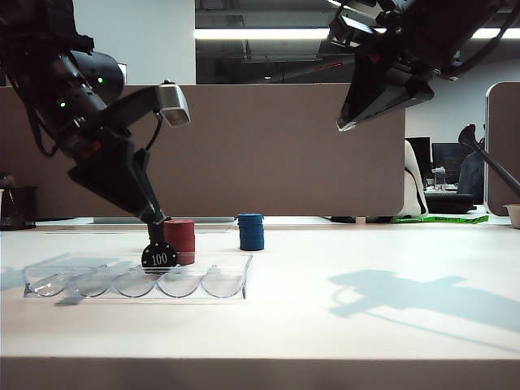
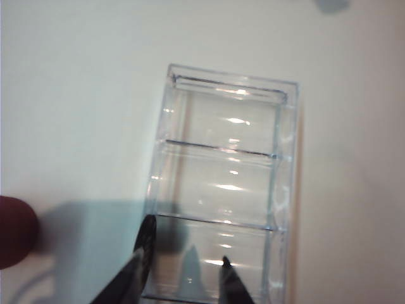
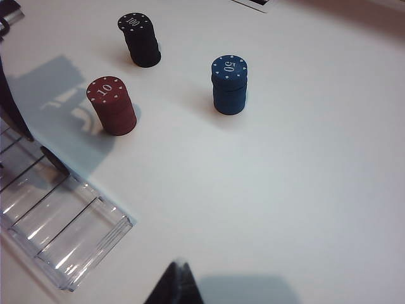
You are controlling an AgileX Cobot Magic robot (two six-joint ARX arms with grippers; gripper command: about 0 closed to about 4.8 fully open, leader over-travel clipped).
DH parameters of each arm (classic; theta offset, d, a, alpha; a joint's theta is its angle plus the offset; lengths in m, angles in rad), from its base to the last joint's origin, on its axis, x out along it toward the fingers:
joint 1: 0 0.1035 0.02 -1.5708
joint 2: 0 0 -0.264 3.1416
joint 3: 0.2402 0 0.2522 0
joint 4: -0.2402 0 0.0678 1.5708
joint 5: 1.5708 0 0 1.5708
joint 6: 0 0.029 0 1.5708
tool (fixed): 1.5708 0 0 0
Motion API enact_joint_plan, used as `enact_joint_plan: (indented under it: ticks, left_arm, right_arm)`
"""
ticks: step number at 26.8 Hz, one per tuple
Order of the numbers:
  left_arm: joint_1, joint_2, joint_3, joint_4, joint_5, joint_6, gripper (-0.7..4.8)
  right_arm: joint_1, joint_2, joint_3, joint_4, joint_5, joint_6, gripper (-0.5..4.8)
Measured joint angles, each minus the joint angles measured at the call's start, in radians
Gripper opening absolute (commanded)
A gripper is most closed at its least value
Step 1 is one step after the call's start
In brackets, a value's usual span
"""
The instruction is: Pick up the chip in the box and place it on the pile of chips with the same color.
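Black round poker chip [image 1: 159, 257] with a white "100" on its face stands on edge right at the tips of my left gripper [image 1: 155, 234], at the far wall of the long clear plastic box [image 1: 231, 284] with the scalloped grooves; from my left wrist I see the chip [image 2: 147, 235] edge-on, lying against the inner side of one of my fingers [image 2: 130, 275], while the other finger sits well off from it over the box [image 2: 285, 158]; so these jaws stand apart, clamped on nothing. My left gripper [image 2: 183, 278] points down into the middle part of the box; the short red cylindrical stack of chips [image 1: 180, 240] stands just behind it on the white table [image 1: 366, 325], and the short blue cylindrical stack of chips [image 1: 251, 231] a little farther to the side.

My right gripper [image 1: 351, 120] hangs high above the table, well apart from everything; only a dark tip of it [image 3: 174, 285] shows from its own wrist, and those jaws are together. Below it lie the box [image 3: 95, 234], the red stack [image 3: 112, 106] marked "10", the blue stack [image 3: 229, 84] marked "50", and beyond the red one the short black cylindrical pile of chips [image 3: 140, 41] marked "100", apart from both other stacks.
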Motion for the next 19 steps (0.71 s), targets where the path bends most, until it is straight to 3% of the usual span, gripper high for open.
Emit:
enact_joint_plan:
  ticks: [19]
  left_arm:
    - [0.000,0.045,0.000,0.036,0.002,-0.004,1.57]
  right_arm:
    - [0.000,0.000,-0.002,0.005,0.000,0.000,-0.06]
